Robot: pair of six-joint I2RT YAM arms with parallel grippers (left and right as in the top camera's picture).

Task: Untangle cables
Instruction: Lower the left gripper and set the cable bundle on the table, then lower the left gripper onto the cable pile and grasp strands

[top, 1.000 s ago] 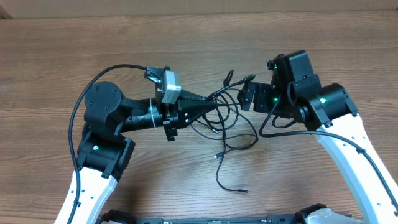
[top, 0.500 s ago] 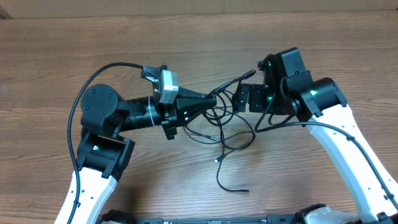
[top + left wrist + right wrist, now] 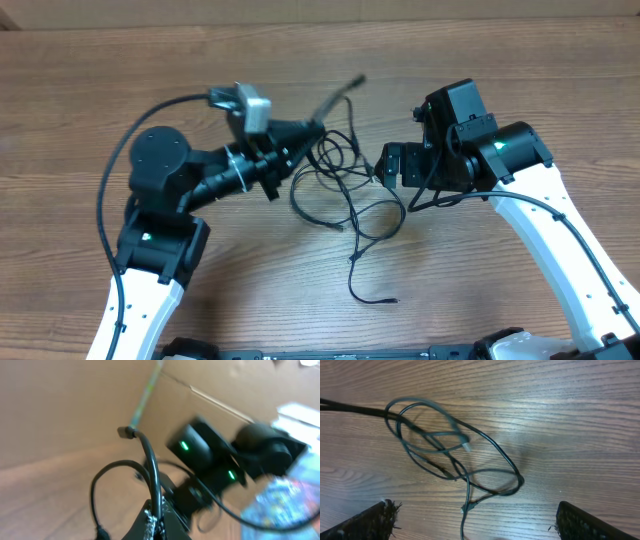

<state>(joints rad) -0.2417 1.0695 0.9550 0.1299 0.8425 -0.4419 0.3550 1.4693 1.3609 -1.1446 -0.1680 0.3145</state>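
A tangle of thin black cables [image 3: 345, 195] lies in loops on the wooden table between the two arms, with one loose end trailing toward the near edge [image 3: 385, 300]. My left gripper [image 3: 312, 130] is shut on one cable and holds it lifted; its blurred plug end [image 3: 352, 83] sticks up past the fingers. In the left wrist view the cable [image 3: 152, 467] runs up from the closed jaws [image 3: 159, 521]. My right gripper [image 3: 385, 165] is open and empty just right of the tangle. The right wrist view shows the loops [image 3: 455, 455] on the wood between the wide-apart fingers [image 3: 472, 520].
The table [image 3: 520, 60] is bare brown wood. A thick black arm cable [image 3: 150, 115] arcs over my left arm. A cardboard wall [image 3: 65, 405] shows behind in the left wrist view.
My left gripper has swung toward the far side with the cable, pulling its plug end out of the tangle. My right gripper has stayed open, dropping slightly toward the tangle.
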